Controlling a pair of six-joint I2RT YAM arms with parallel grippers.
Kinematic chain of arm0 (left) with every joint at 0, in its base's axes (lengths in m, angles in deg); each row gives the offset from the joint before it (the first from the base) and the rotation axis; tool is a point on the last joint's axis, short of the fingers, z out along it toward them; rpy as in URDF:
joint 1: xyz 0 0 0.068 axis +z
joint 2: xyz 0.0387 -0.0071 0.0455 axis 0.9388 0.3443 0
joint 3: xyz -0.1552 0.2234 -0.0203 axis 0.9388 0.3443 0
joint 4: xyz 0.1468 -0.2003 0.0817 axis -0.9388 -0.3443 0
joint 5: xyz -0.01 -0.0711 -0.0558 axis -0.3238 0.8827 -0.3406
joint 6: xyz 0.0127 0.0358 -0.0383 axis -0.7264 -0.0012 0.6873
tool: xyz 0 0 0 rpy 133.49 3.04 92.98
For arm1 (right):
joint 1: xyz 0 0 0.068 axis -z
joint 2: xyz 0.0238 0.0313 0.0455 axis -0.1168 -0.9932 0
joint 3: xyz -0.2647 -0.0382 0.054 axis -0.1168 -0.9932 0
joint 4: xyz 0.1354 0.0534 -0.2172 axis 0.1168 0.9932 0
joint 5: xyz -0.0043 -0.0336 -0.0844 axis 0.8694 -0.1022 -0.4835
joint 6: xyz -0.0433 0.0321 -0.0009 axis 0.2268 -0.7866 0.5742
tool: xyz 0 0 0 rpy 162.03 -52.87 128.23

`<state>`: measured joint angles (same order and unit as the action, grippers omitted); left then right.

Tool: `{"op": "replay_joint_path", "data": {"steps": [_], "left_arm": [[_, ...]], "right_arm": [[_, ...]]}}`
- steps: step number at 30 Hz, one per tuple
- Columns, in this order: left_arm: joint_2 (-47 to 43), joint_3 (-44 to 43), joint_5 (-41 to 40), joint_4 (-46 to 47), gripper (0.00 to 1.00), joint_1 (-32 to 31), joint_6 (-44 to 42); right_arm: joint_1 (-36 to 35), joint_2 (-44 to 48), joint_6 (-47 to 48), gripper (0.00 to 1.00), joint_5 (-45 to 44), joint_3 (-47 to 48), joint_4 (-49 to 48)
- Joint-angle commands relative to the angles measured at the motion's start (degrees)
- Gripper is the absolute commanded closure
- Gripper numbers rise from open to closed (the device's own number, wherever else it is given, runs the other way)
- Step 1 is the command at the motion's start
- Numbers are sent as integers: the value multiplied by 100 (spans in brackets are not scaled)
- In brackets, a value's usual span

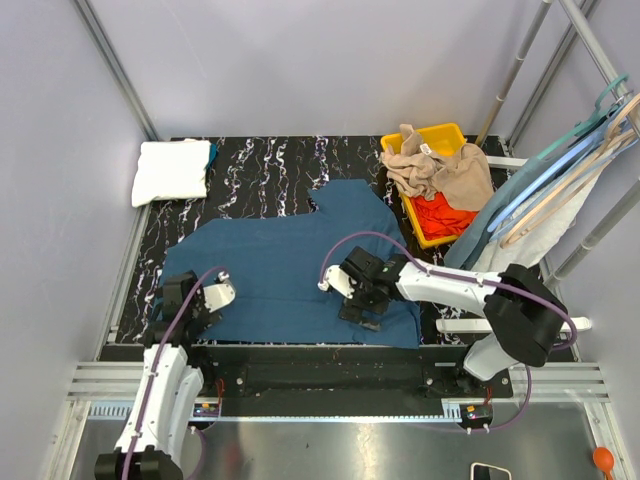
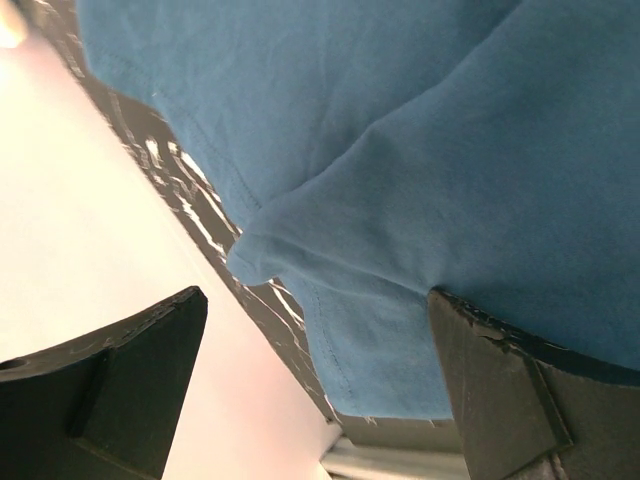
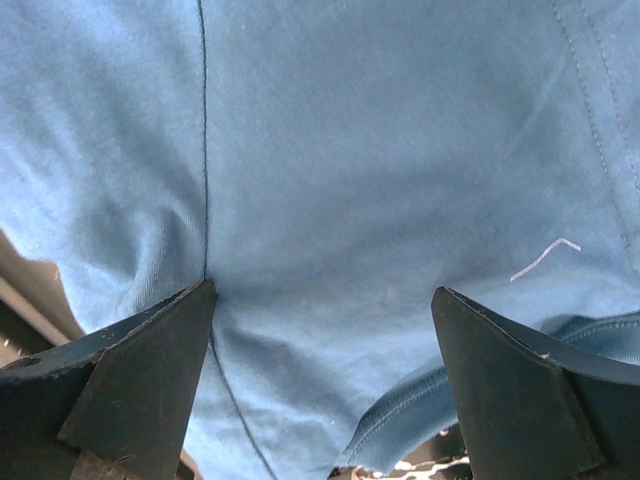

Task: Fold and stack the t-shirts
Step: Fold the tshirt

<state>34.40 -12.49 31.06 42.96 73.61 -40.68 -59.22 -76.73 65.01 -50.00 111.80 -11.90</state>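
A large teal-blue t-shirt lies spread on the black marbled table. My left gripper hangs open over the shirt's near left corner; in the left wrist view the hem corner lies between the wide fingers. My right gripper stands open on the shirt's near right part, its fingers pressing down on blue cloth beside a hem. A folded white t-shirt rests at the far left corner. Tan and red-orange t-shirts fill the yellow bin.
Pale blue and beige hangers lean on a rack at the right. White walls close in on the left and back. The table's near edge and a metal rail run just below both grippers.
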Motion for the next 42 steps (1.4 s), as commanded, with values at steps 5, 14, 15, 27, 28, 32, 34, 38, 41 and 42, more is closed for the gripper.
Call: {"op": "replay_joint_path", "data": {"steps": [5,14,15,27,28,32,34,38,41,42], "left_arm": [[-229,-1225,651,-992,1,47,422],[394,-2475,1425,-106,1,38,1556],[691,-2545,1382,44,1,30,1645],[3530,-4180,1214,977,1,38,3359],[3646,-4285,1214,1003,1,38,3403],[4059,-4453,1206,1152,1,38,3395],[4235,-4488,1084,1249,1,38,3369],[4481,-4541,1109,1293,1,38,3430],[4701,-4532,1118,1320,1,38,3430],[4745,-4532,1109,1346,1,47,3430]], "right_arm": [[-66,705,253,0,-1050,400,171],[599,803,728,0,-2019,1524,-1208],[767,611,711,0,-1993,1657,-1435],[2745,-2718,-564,0,-666,5664,-656],[2772,-2913,-555,0,-674,6040,-638],[2843,-3801,-660,2,-481,6886,-454],[2913,-4030,-792,2,-218,7315,-305],[3080,-4662,-1064,2,238,8046,151],[3150,-4997,-1197,2,424,8443,416],[3151,-5042,-1188,2,442,8469,434]]}}
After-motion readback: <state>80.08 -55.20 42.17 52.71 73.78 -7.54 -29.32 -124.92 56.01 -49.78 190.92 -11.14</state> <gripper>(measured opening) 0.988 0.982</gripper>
